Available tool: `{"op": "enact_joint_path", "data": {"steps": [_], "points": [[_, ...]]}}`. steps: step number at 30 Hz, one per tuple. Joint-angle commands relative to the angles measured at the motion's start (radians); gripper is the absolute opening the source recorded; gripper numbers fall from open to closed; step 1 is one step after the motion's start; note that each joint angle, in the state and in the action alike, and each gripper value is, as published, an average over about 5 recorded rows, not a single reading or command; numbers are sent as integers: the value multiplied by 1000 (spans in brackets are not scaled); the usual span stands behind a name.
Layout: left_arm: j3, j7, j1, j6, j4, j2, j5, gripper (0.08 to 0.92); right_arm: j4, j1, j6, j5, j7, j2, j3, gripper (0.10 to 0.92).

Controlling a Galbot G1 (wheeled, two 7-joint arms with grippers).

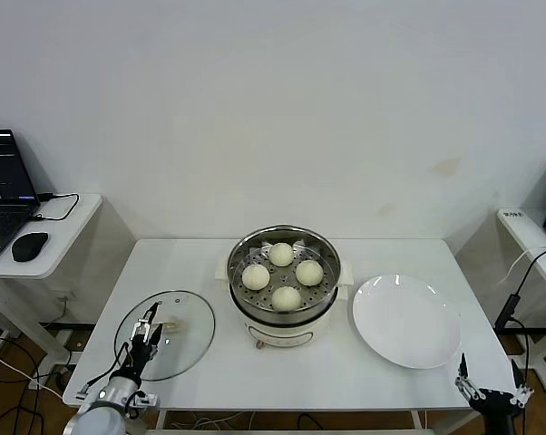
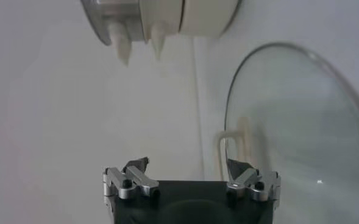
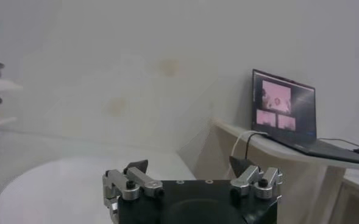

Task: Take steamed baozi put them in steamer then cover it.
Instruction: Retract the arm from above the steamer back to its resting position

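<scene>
Left tool (image 1: 150, 328) wide open above the cover (image 1: 187, 335), four steamed baozi (image 1: 256, 276) in the steamer (image 1: 325, 249) beyond it, right tool (image 1: 491, 388) wide open, idle off the worktop (image 1: 327, 367) corner

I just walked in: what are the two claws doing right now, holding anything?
Left gripper: open, empty, over the cover near its handle.
Right gripper: open, empty, at the table's near edge by the plate.

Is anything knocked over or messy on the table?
Nothing stands out. Four baozi sit neatly in the steamer, the cover lies flat on the table, and the plate is bare. No spills show.
</scene>
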Motion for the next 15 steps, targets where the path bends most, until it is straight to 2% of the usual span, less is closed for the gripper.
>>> {"op": "enact_joint_path", "data": {"steps": [1, 10, 13, 15], "points": [[19, 1, -113, -1, 118, 10, -9, 823, -4, -8, 2, -12, 3, 15, 12, 823], [25, -7, -135, -5, 157, -2, -23, 820, -22, 5, -2, -22, 0, 15, 4, 823], [26, -6, -138, -5, 164, -5, -28, 774, -27, 10, -4, -24, -2, 15, 3, 823], [29, -5, -139, -5, 169, -7, -31, 714, -32, 13, -4, -25, -3, 15, 3, 823]]}}
